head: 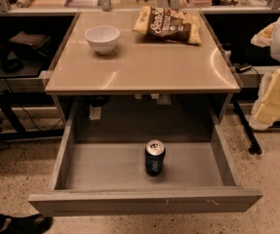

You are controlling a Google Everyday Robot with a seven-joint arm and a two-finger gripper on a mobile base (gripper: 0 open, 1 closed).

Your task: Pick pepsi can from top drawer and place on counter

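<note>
A beige tabletop (144, 67) fills the upper middle. Below it, at 6 o'clock, the grey drawer (144, 201) stands pulled fully open. At 3 o'clock, against the right edge, hangs the pale end effector (273, 99); its opening and any hold cannot be told. A bag (169, 26) and a bowl (102, 38) rest on the tabletop. The can (154, 157) stands upright on the drawer floor, long axis vertical, well apart from the end effector, toward its 8 o'clock.

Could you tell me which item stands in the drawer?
The pepsi can, upright in the top drawer; the white bowl and chip bag rest on the counter. The gripper hangs at the right edge.
</note>
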